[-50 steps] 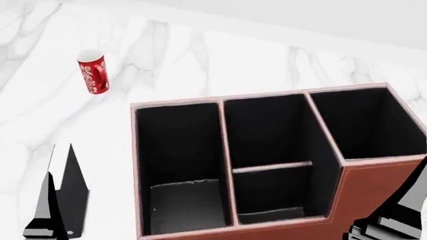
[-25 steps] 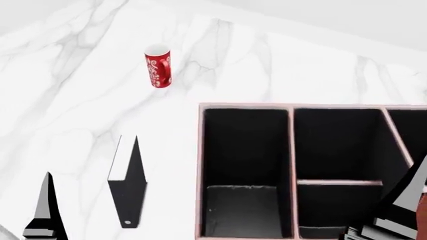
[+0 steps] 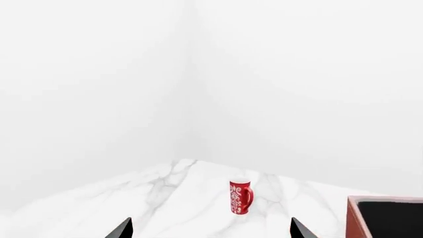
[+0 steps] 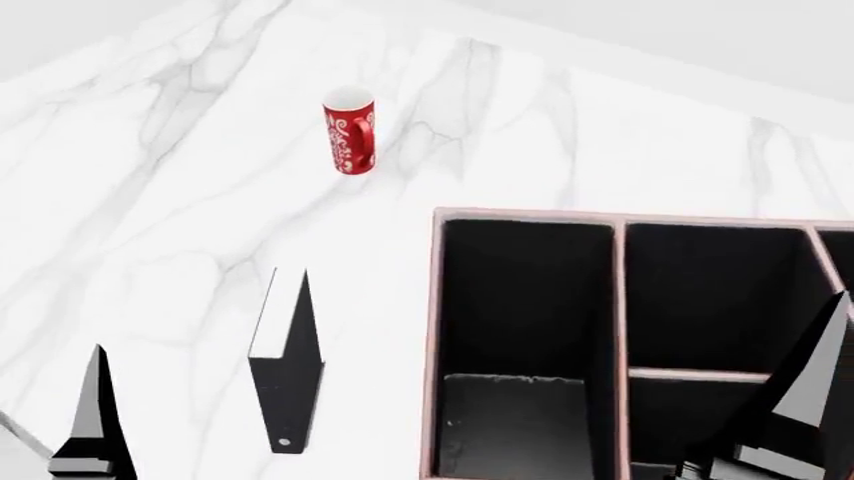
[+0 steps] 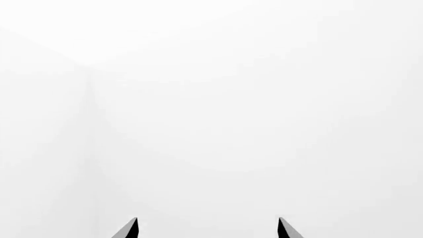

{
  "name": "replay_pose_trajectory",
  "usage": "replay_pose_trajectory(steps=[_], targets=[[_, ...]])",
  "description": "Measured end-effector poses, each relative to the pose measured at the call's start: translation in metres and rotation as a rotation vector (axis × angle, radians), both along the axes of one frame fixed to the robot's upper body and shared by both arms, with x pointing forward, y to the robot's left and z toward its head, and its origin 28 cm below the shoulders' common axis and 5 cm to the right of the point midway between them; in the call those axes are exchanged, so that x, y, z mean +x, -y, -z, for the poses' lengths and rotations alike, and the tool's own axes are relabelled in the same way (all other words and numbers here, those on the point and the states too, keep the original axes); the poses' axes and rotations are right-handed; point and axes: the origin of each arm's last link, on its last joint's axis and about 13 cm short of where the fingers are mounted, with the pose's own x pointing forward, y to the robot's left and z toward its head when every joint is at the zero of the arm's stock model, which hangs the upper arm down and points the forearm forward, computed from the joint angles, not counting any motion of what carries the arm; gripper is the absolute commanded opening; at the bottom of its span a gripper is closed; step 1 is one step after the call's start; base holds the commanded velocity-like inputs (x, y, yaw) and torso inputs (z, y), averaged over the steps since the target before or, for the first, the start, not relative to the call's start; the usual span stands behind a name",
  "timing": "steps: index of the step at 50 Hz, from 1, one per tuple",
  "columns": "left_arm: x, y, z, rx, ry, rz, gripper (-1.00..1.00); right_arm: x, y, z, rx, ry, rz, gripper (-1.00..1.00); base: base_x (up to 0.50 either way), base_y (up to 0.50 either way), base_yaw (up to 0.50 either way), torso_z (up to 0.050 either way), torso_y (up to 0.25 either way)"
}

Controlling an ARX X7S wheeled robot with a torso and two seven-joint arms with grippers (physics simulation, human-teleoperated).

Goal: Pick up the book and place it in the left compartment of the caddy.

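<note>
Nearest the head camera, the left end effector (image 4: 91,420) shows as a dark pointed fingertip at the lower left of that view, over bare marble. The right end effector (image 4: 787,420) rises at the lower right, overlapping the caddy's near portion. In each wrist view two dark fingertips stand well apart with nothing between them: the left end effector (image 3: 211,229) is released and empty, and the right end effector (image 5: 207,228) is likewise released and empty, facing only blank white.

Just beyond the left end effector, the book (image 4: 286,378) stands upright on the white marble bench (image 4: 160,200), its black spine with a small round white mark toward the camera and its white page edges showing along its left side. It is apart from both end effectors and lies just beside the caddy's left wall, not touching it.

The caddy (image 4: 434,340), reddish-brown with pale edges and black lining, fills the right half of the head view. Its left compartment (image 4: 523,330) is the long undivided bay nearest the book; a lighter grey patch shows on its floor at the near end. To its right is the bay split by a cross divider.

Farthest off, a red patterned mug (image 4: 350,131) stands on the bench, well apart from the book and caddy. The left wrist view shows the same mug (image 3: 240,197) and a corner of the caddy (image 3: 383,218).
</note>
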Motion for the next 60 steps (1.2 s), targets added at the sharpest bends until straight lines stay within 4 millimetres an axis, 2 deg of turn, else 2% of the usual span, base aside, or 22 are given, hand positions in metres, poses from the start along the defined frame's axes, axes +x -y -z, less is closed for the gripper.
replay_pose_trajectory(steps=[21,48,60], targets=[[-0.0003,0.0001,0.0000,-0.002,-0.001,0.002,1.00,-0.0006,-0.0007,-0.0004,0.014,0.018,-0.029,1.00,0.26,-0.40,0.00,0.000,0.000],[0.0008,-0.0004,0.0021,0.002,-0.017,0.005,1.00,0.0004,-0.0015,-0.0009,0.001,-0.003,-0.018,1.00,-0.07,-0.04,0.00,0.000,0.000],[0.0080,-0.0004,0.0096,0.033,-0.094,0.027,1.00,0.0009,-0.0028,-0.0009,-0.006,-0.004,-0.022,1.00,0.00,0.00,0.00,0.000,0.000]])
